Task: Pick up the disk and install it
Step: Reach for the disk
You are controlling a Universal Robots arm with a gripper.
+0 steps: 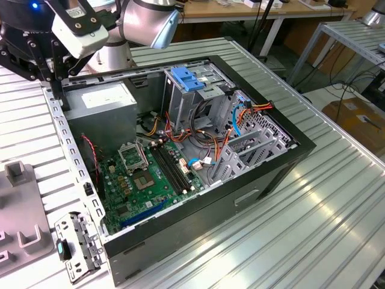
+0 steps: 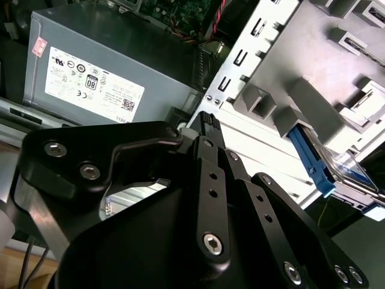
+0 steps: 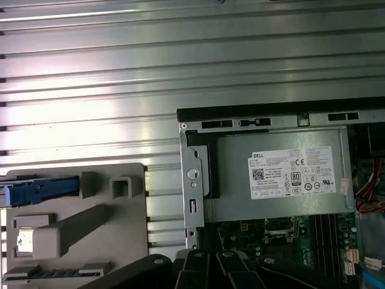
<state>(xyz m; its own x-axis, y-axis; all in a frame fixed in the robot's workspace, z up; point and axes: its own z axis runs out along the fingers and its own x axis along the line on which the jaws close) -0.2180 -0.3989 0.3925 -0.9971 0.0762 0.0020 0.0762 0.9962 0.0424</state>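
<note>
The disk (image 3: 45, 188) stands on edge in a slot of the grey fixture (image 3: 90, 229); its blue carrier faces me in the first wrist view. In the second wrist view the disk (image 2: 337, 168) shows a silver face beside the blue carrier rail. My gripper (image 2: 207, 120) is shut with nothing in it. In the exterior view the gripper (image 1: 59, 99) hangs over the rear edge of the open computer case (image 1: 252, 186), beside the power supply (image 1: 99, 99). It is well apart from the disk.
Inside the case are the motherboard (image 1: 150, 174), loose cables and a tall grey drive cage with a blue latch (image 1: 189, 78). The grey fixture (image 1: 21, 211) lies on the ribbed metal table (image 1: 337, 229) at the exterior view's left, with a small bracket (image 1: 78, 247) beside it.
</note>
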